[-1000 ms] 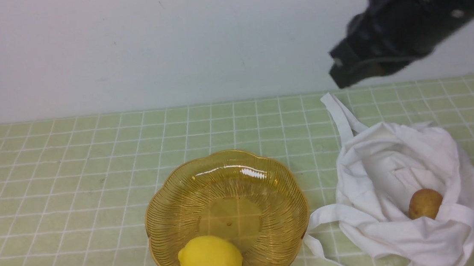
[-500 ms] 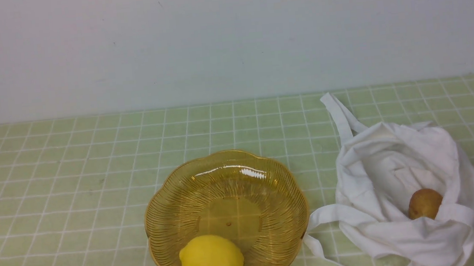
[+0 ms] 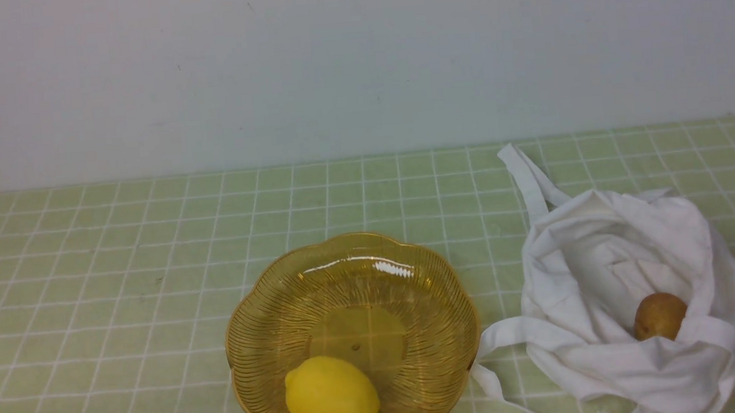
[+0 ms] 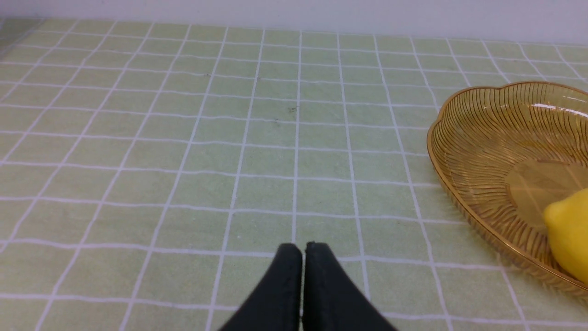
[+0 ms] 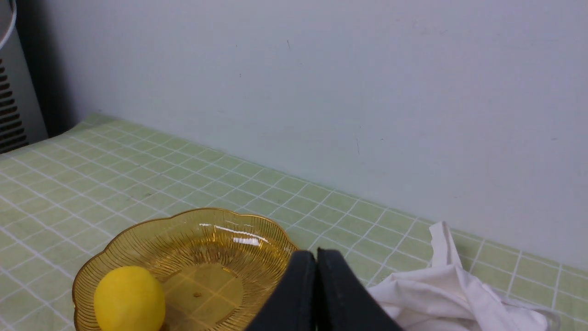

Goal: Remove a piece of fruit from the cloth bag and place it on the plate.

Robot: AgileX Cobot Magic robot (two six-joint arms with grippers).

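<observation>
Right arm is no longer filling the upper right of the front view; only a dark sliver is showing at the right edge. The lemon (image 3: pixel 332 396) is lying slightly further right in the plate (image 3: pixel 344 238) than a second ago.

Right jaws: pressing together, pinching nothing, hanging above the worktop (image 3: pixel 115 288), with the plate's rim and the cloth bag (image 3: pixel 611 258) showing just beyond them in the right wrist view.

Left jaws: also pressing together, empty, hovering low over the green checked worktop, with the plate off at the right of that view.

Lemon is resting inside the plate, lower centre of the front view, against the near wall. The bag is slumping open at lower right, straps trailing, with a small brown fruit (image 3: pixel 659 315) sitting in its folds.

Judgement: the placing step is looking done and the arm is pulling clear. The next move is calling for little, only parking both arms away without brushing the plate or snagging a strap.
</observation>
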